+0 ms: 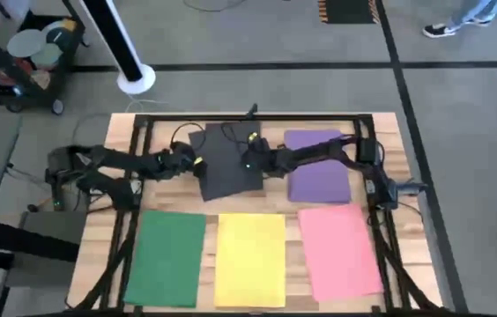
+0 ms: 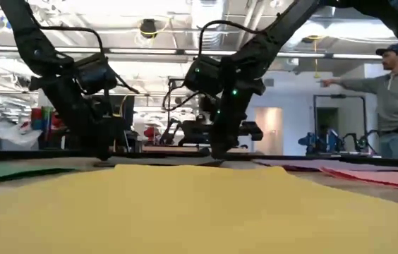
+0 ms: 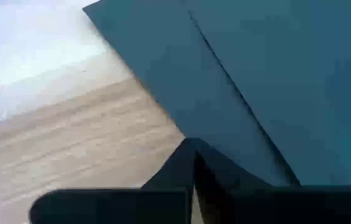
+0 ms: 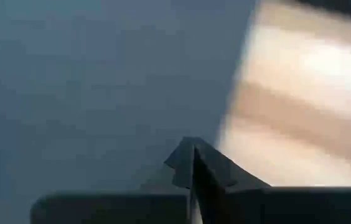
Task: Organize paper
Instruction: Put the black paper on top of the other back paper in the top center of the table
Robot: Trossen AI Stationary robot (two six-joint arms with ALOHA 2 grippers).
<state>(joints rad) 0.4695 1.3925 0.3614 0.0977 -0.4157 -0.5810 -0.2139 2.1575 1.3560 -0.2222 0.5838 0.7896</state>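
A dark grey sheet (image 1: 226, 163) lies flat and slightly askew at the table's far middle. In the left wrist view an edge line crosses it, as if two dark sheets (image 3: 275, 81) overlap. A purple sheet (image 1: 316, 167) lies to its right. Green (image 1: 167, 257), yellow (image 1: 250, 260) and pink (image 1: 338, 249) sheets lie in a row along the near side. My left gripper (image 1: 197, 161) is shut at the dark sheet's left edge. My right gripper (image 1: 250, 161) is shut near its right edge. Both reach down to the table (image 2: 102, 154) (image 2: 219, 154). My left gripper points down with shut fingertips (image 3: 195, 155) on the dark sheet's left edge (image 3: 182, 124), right beside bare wood; the sheet lies flat on the table. My right gripper comes from above with shut fingertips (image 4: 194, 152) on the dark sheet near its right edge (image 4: 213, 118); the sheet stays flat.
Bare wood (image 1: 165, 189) shows left of the dark sheet and between the two rows. A black frame (image 1: 138, 132) runs around the tabletop. A person (image 2: 396, 99) stands beyond the table with an arm stretched out. A cart (image 1: 28, 57) stands on the floor at the far left.
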